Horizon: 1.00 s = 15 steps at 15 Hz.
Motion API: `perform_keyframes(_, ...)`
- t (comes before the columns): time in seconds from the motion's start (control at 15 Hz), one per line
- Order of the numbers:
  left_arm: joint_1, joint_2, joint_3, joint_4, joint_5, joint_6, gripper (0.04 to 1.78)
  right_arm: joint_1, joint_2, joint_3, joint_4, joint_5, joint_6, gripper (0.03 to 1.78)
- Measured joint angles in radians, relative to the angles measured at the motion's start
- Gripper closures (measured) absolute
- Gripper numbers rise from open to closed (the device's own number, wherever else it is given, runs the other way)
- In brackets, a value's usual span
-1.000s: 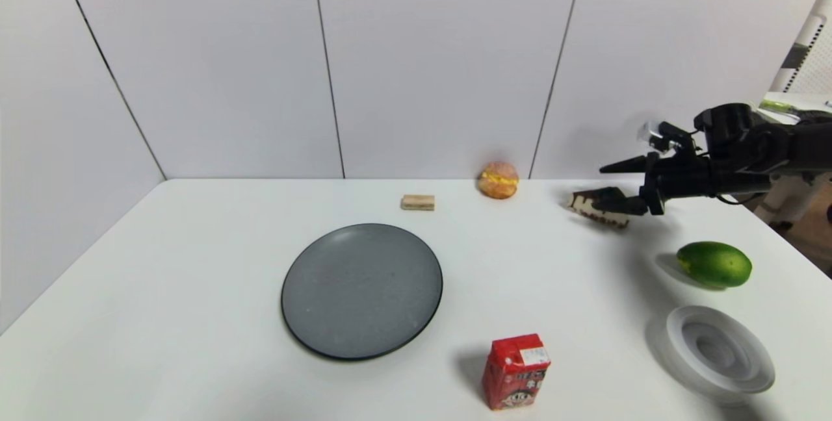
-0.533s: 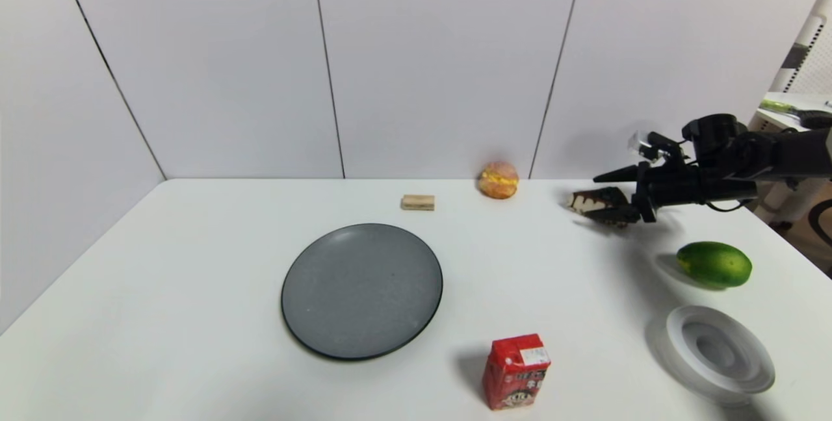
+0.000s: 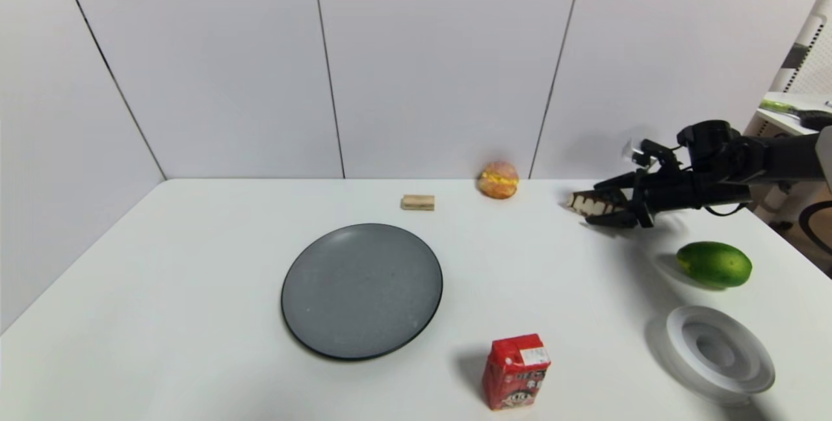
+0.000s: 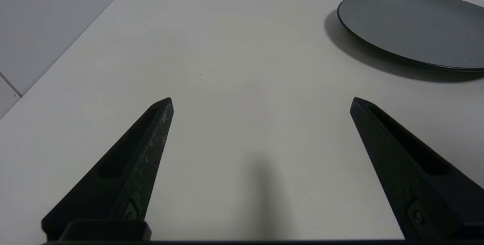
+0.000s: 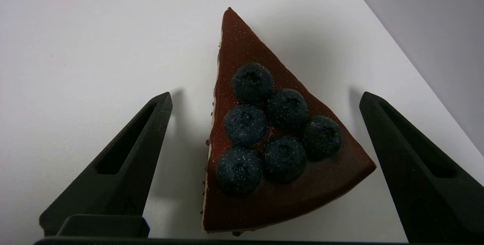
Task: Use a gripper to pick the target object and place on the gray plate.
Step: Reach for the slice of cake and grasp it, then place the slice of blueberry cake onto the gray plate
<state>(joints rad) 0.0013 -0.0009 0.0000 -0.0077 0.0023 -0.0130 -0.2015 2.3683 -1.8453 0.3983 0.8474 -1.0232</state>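
The cake slice (image 3: 587, 204), a wedge with a dark chocolate top and blueberries, lies on the table at the back right. My right gripper (image 3: 600, 204) is open and low over the table, with one finger on each side of the slice. In the right wrist view the slice (image 5: 264, 143) sits between the spread fingers of the right gripper (image 5: 264, 96), with gaps on both sides. The gray plate (image 3: 362, 291) lies empty at the table's middle. My left gripper (image 4: 261, 101) is open and empty over bare table, with the plate (image 4: 412, 25) ahead of it.
An orange bun (image 3: 498, 179) and a tan wafer block (image 3: 417, 202) lie near the back wall. A green fruit (image 3: 714, 264), a white ringed disc (image 3: 720, 353) and a red drink carton (image 3: 515, 370) lie on the right and front.
My right gripper has come down and in toward the table, and its fingers now straddle the cake slice. The slice and the other objects have not moved.
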Motion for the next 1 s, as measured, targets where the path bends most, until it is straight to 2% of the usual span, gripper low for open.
perform_keyframes(0.13,0.000,0.000,0.000,0.000,0.000,0.000,0.13,0.000,0.002,0.000,0.001,0.000,-0.001,0.16)
perform_keyframes(0.33,0.000,0.000,0.000,0.000,0.000,0.000,0.13,0.000,0.003,0.000,0.001,-0.017,0.000,0.65)
perform_keyframes(0.53,0.000,0.000,0.000,0.000,0.000,0.000,0.13,0.001,0.003,0.000,0.001,-0.021,-0.001,0.94)
perform_keyframes(0.67,0.000,0.000,0.000,0.000,0.000,0.000,0.13,0.001,-0.003,0.000,0.001,-0.019,-0.002,1.02)
perform_keyframes(0.8,0.000,0.000,0.000,0.000,0.000,0.000,0.13,0.009,-0.028,0.005,0.001,-0.008,-0.001,1.02)
perform_keyframes(1.0,0.000,0.000,0.000,0.000,0.000,0.000,0.13,0.047,-0.118,0.044,0.001,0.047,0.004,1.02)
